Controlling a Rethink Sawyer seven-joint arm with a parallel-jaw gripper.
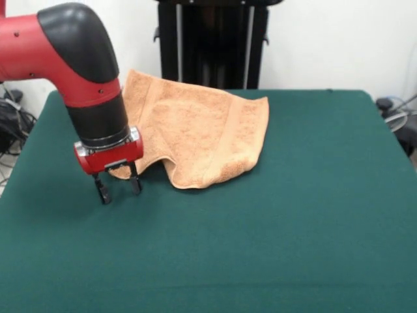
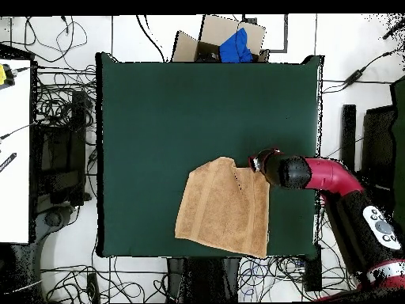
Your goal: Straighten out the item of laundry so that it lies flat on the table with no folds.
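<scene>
The orange-tan towel (image 1: 202, 127) lies on the green table (image 1: 260, 241) near its far side, with one corner reaching past the far edge. Its near edge is rumpled, with a curled fold at the near corner. In the overhead view the towel (image 2: 225, 210) sits by the table's (image 2: 158, 111) lower edge. My gripper (image 1: 118, 189) points down at the towel's near left corner, low over the table. Its fingers (image 1: 102, 193) stand apart and nothing shows between them. The overhead view shows the gripper (image 2: 255, 163) at the towel's notched upper right corner.
A black frame (image 1: 212, 42) stands behind the table's far edge. A cardboard box holding something blue (image 2: 229, 43) sits beyond the opposite edge. Cables (image 2: 63, 119) cover the floor around the table, and a white desk (image 2: 16, 150) stands at one side.
</scene>
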